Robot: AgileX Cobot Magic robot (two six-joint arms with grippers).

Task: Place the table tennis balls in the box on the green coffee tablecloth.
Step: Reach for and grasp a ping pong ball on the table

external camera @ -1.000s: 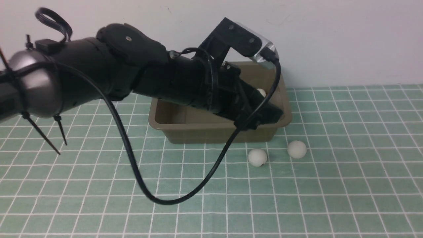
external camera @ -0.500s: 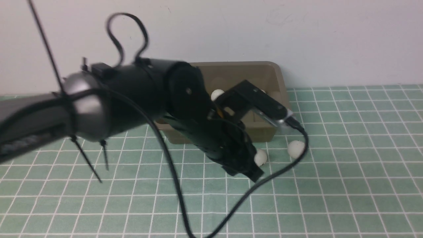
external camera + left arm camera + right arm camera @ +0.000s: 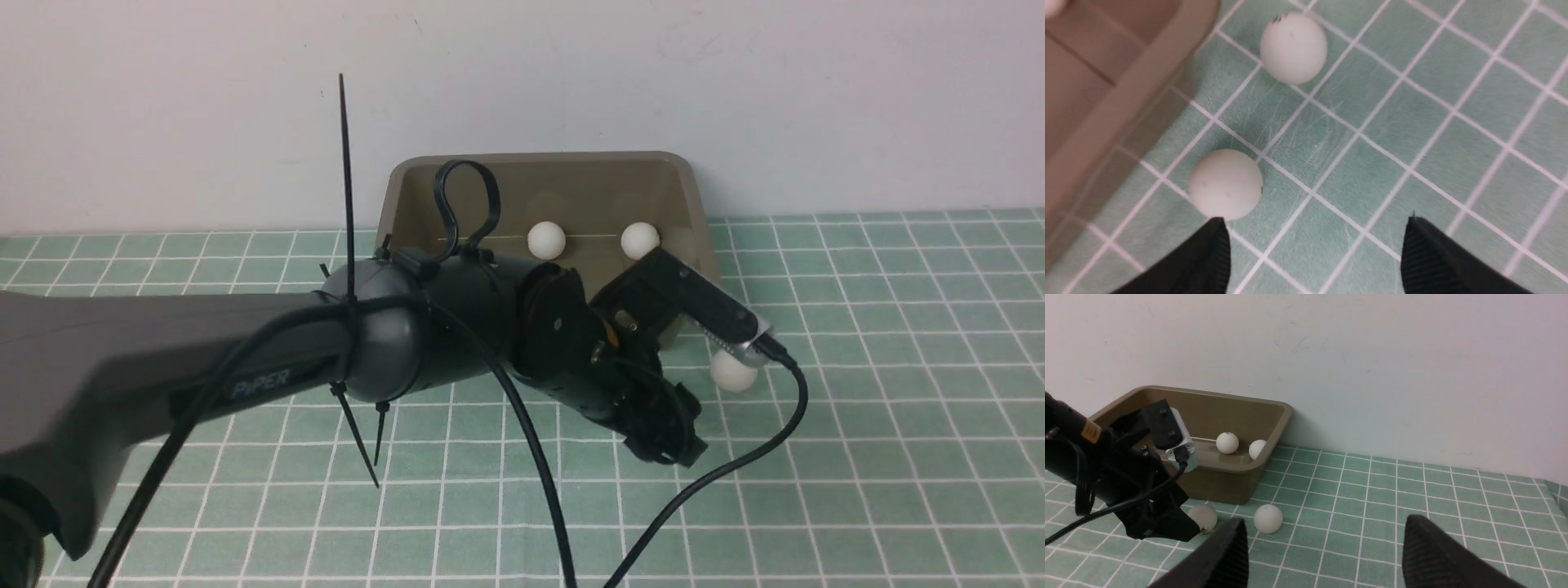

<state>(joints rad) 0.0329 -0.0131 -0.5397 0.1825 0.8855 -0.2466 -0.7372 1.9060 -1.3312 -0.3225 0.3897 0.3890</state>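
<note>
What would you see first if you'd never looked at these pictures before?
The big black left arm stretches across the green coffee tablecloth, its open end effector right by two table tennis balls beside the box. Two more balls lie inside it.

Robot-testing bench, probably a laboratory. A black arm (image 3: 257,382) labelled PiPER, trailing loose cable (image 3: 537,457) and untrimmed cable ties (image 3: 346,180), reaches over a green checked tablecloth (image 3: 898,425) laid against a bare, scuffed white wall (image 3: 735,82).

The front view faced the far wall (image 3: 735,82). Both wrist views shared two table tennis balls (image 3: 1293,47) (image 3: 1226,183), the left from close above.
</note>
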